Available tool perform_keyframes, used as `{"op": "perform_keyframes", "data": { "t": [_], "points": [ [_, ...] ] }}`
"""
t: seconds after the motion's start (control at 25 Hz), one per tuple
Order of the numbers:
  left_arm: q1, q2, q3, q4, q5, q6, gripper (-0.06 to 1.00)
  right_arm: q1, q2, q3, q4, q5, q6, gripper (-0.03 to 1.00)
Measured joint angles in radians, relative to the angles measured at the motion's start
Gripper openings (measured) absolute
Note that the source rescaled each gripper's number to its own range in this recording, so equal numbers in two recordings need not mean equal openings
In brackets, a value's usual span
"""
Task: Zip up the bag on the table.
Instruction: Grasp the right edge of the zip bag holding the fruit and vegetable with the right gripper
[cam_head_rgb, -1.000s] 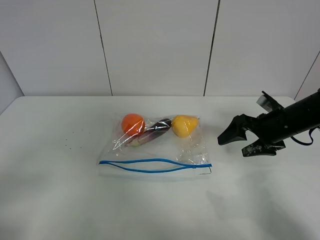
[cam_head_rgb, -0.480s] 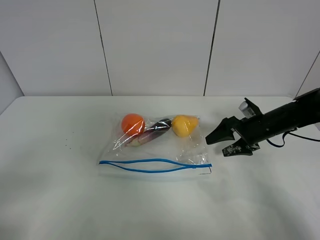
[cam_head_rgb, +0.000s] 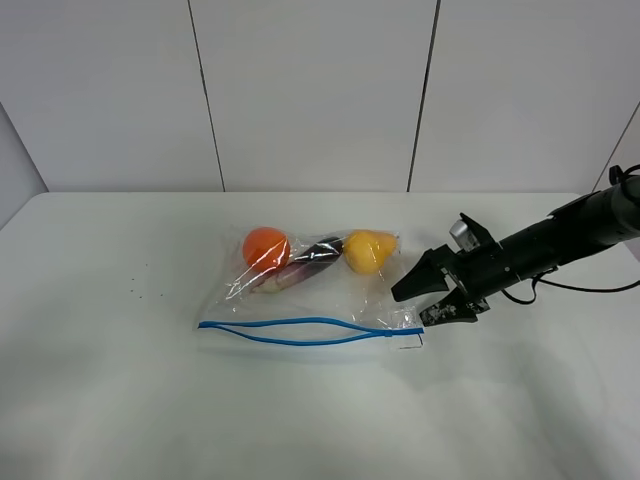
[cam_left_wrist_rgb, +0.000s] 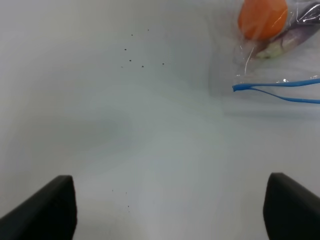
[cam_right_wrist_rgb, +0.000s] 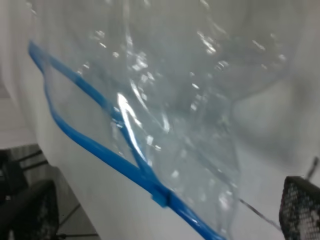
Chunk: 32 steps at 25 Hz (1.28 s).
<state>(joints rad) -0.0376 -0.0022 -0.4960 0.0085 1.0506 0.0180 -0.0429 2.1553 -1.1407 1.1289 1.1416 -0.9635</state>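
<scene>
Now the black right gripper (cam_head_rgb: 412, 306), jaws wide apart and empty, has come in close to the right end of the thin blue zipper strip (cam_head_rgb: 300, 331). The clear plastic bag of toy produce (cam_head_rgb: 330, 295) lies in the middle of the white table (cam_head_rgb: 120, 400), not yet zipped, so I think the closing can begin soon. The left gripper (cam_left_wrist_rgb: 167, 215) also stands open.

A white panelled wall (cam_head_rgb: 310, 90) (thin dark seams (cam_head_rgb: 207, 100) divide it) stands behind, perhaps angling at far left.
</scene>
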Motion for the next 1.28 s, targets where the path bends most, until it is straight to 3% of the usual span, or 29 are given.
{"op": "perform_keyframes", "data": {
  "t": [0.48,0.76,1.08,1.28],
  "points": [
    [0.0,0.0,0.0,0.0,0.0,0.0,1.0,0.022,0.045,-0.001,0.065,0.032,-0.046,0.9],
    [0.0,0.0,0.0,0.0,0.0,0.0,1.0,0.022,0.046,-0.001,0.034,0.032,-0.036,0.75],
    [0.0,0.0,0.0,0.0,0.0,0.0,1.0,0.022,0.046,-0.001,0.016,0.032,-0.012,0.42],
    [0.0,0.0,0.0,0.0,0.0,0.0,1.0,0.022,0.046,-0.001,0.009,0.032,-0.008,0.34]
  ]
}}
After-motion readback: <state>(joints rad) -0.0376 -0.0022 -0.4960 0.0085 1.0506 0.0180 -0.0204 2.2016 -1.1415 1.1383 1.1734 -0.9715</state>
